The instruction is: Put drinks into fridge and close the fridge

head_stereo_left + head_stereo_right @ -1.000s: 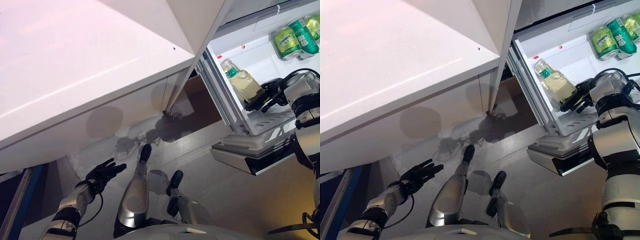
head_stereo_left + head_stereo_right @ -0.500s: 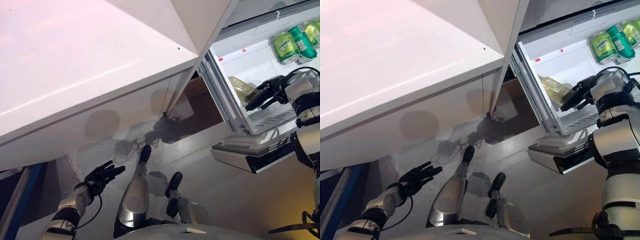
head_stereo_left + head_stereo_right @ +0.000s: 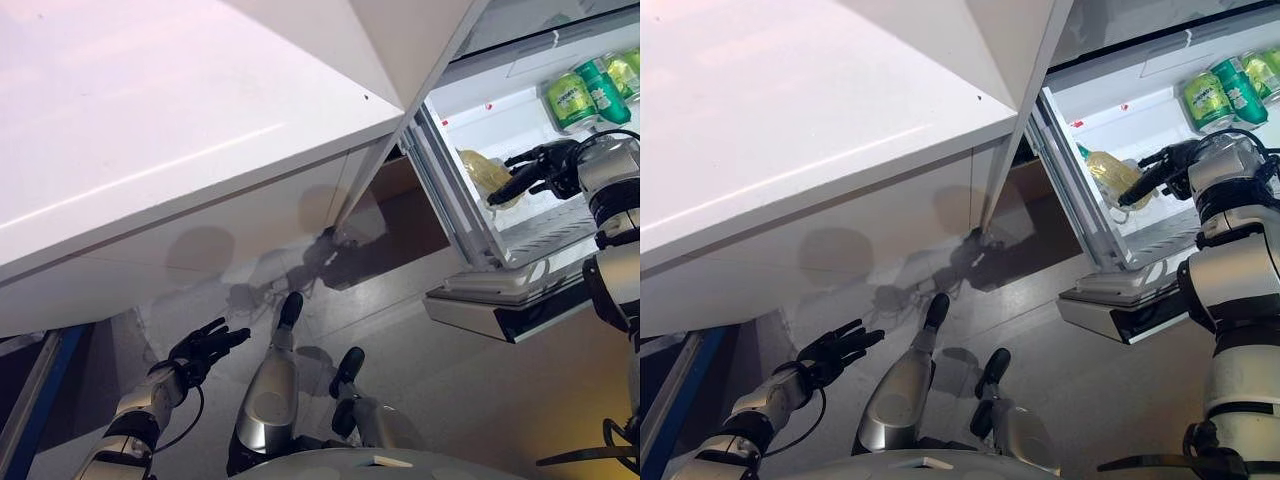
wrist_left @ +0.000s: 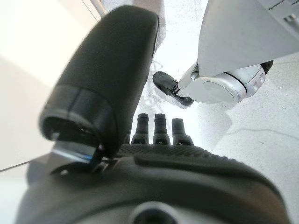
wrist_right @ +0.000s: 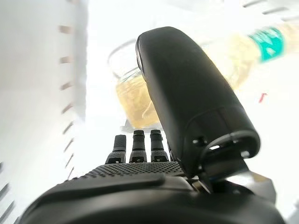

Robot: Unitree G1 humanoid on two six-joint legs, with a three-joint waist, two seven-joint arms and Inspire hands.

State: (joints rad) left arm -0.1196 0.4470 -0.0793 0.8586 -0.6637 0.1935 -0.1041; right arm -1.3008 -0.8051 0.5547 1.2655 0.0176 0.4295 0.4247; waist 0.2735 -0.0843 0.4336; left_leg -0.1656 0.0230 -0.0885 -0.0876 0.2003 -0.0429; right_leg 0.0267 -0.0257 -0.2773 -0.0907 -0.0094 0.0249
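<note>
Bottle [image 3: 1110,175] of pale yellow drink with green label lay tilted on white floor of open fridge [image 3: 500,110] drawer, at right of scene, neck toward fridge's left wall. Right hand [image 3: 1160,168] was just beside bottle, fingers straight and spread, holding nothing. Green cans [image 3: 585,92] lay on their sides farther back in fridge, well apart from hand. Fridge drawer was pulled out. Left hand [image 3: 205,345] was low at near left over floor [image 3: 440,370], fingers spread, empty. White counter [image 3: 150,150] filled upper left.
</note>
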